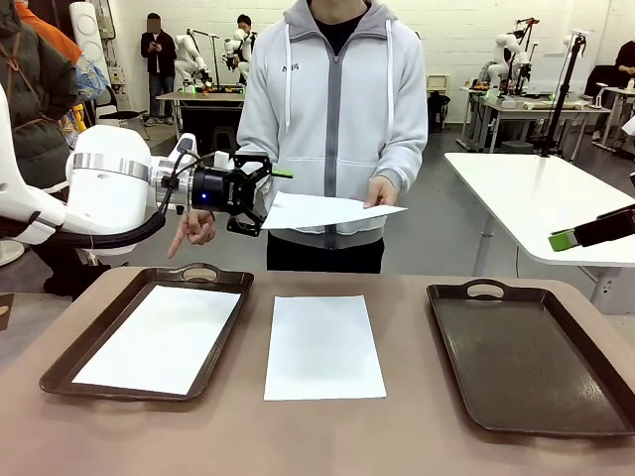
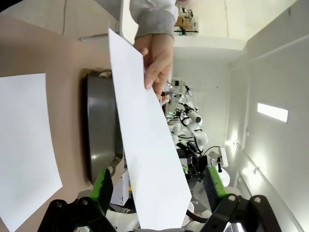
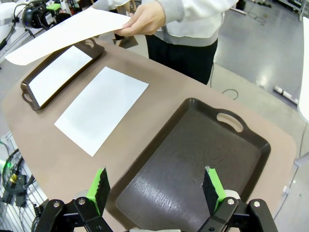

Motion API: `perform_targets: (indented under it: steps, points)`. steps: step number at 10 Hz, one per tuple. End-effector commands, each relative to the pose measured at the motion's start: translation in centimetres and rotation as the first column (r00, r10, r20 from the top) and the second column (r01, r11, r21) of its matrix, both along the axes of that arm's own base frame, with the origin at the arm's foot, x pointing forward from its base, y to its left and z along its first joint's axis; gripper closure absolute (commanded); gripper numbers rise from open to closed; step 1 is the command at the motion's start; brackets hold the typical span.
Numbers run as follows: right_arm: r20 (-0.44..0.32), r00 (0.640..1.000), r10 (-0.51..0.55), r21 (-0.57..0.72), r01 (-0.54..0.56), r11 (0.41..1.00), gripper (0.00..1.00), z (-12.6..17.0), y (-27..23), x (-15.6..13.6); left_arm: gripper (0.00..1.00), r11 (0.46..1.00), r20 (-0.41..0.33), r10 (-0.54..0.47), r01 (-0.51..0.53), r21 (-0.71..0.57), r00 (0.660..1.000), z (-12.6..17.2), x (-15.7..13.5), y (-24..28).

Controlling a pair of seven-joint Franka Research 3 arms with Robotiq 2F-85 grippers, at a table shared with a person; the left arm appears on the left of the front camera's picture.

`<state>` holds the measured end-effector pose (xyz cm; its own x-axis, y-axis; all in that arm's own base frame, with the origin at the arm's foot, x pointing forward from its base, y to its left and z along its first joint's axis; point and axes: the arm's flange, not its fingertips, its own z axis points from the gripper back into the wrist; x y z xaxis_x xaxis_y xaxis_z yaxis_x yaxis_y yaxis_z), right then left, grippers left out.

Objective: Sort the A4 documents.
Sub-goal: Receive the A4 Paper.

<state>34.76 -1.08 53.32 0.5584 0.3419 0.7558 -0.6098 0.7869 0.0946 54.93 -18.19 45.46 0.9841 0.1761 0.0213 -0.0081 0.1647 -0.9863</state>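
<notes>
A person's hand holds a white A4 document in the air over the table's far edge. My left gripper is at the sheet's near end, and the jaws stand open on either side of the paper, not pinching it. A second A4 document lies in the left brown tray. A third lies flat on the table between the trays. My right gripper hangs open and holds nothing above the right tray.
The right brown tray holds nothing. The person stands at the far side; their other hand points a finger down near the left tray's far handle. A white table stands behind at the right.
</notes>
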Motion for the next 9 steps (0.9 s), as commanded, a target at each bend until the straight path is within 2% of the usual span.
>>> perform_targets:
  steps: [1, 9]
  points:
    - [-0.002, 1.0, 0.003, 0.005, -0.003, 1.0, 0.0, -0.13, 0.04, 0.11, 0.16, 0.998, 0.032, -0.022, 0.024, -0.053, 0.999, -0.6, 0.26, -0.86]
    - [-0.002, 1.0, 0.003, 0.005, -0.003, 1.0, 0.0, -0.13, 0.04, 0.11, 0.95, 1.0, 0.019, -0.013, 0.014, -0.028, 1.0, -0.94, -0.02, -0.93]
